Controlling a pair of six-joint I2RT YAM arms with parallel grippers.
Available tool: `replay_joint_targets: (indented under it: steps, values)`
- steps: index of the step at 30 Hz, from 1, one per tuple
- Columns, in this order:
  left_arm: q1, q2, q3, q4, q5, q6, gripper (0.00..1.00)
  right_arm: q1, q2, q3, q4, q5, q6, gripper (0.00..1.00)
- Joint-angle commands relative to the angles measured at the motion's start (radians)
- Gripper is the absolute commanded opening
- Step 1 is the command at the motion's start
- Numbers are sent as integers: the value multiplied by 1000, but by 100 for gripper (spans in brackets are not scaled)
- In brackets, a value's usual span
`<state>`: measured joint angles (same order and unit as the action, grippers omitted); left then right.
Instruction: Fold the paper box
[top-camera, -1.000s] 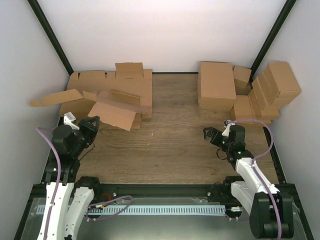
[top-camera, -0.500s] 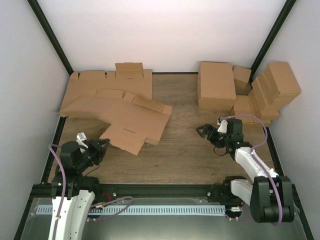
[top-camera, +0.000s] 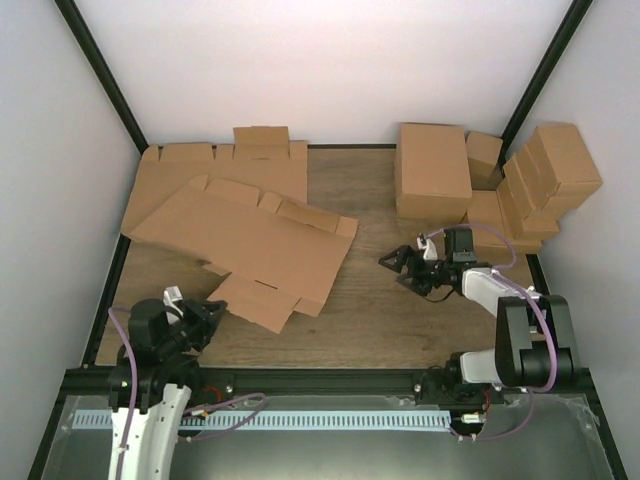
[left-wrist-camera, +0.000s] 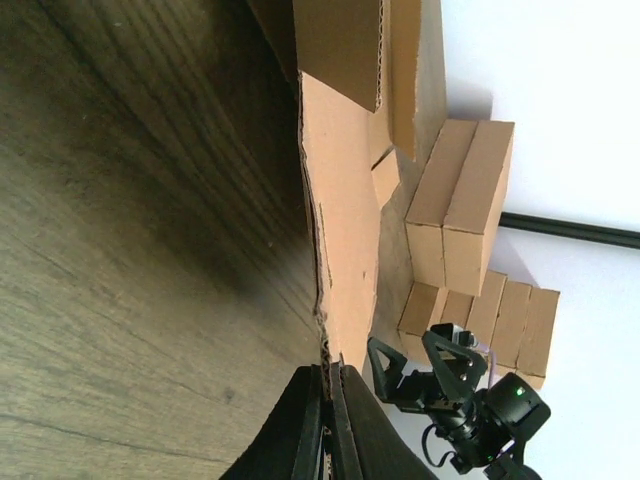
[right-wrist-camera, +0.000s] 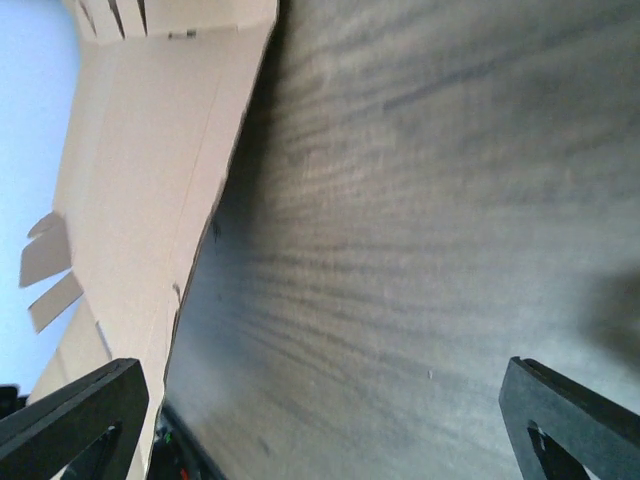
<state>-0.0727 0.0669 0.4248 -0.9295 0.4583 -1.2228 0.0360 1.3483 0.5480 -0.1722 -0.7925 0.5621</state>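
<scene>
Two arms work this wooden table (top-camera: 370, 310), and I'll take them from the left. The left gripper (top-camera: 212, 310) sits low near the front-left corner with its jaws squeezed together. In its wrist view the left gripper (left-wrist-camera: 325, 385) has its dark fingers (left-wrist-camera: 300, 420) nipped on the thin near edge of the paper box (left-wrist-camera: 340, 200), which runs away from them edge-on.

From above, the paper box (top-camera: 250, 240) is an unfolded brown blank lying slantwise across the left half of the table. Its near flaps are just beside the left gripper. Its far-left corner reaches up to the stack of flat blanks (top-camera: 230, 165) at the back-left wall and appears to overlap it. None of its flaps is folded up. Its right-hand corner points toward the middle of the table.

Right of centre, the right gripper (top-camera: 395, 262) is turned to face the blank, its jaws spread as wide as they go and holding nothing. It is near the blank's right corner but apart from it, with bare wood between them. In its wrist view the right gripper (right-wrist-camera: 320, 375) shows one finger at each lower corner, with the paper box (right-wrist-camera: 150, 180) off to the left.

Several closed brown boxes (top-camera: 432, 170) are piled in the back-right corner, behind the right arm.
</scene>
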Motion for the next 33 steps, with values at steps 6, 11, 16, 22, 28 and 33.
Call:
replay_joint_targets:
  steps: [6,11,16,22,28,33]
  values:
    - [2,-61,-76,-76,63,4,4,54,-176,-106,76,-44,112,100]
    - [2,-62,-102,-51,86,-11,4,142,-209,-152,165,-39,230,100]
    - [2,-62,-101,-45,97,-17,4,277,-144,-148,275,21,325,97]
    - [2,-62,-94,-46,99,-23,4,406,-1,-92,383,71,411,90]
    - [2,-62,-88,-41,101,-41,4,496,100,-50,469,154,493,84]
    - [2,-62,-86,-35,106,-46,4,543,199,10,494,188,540,79]
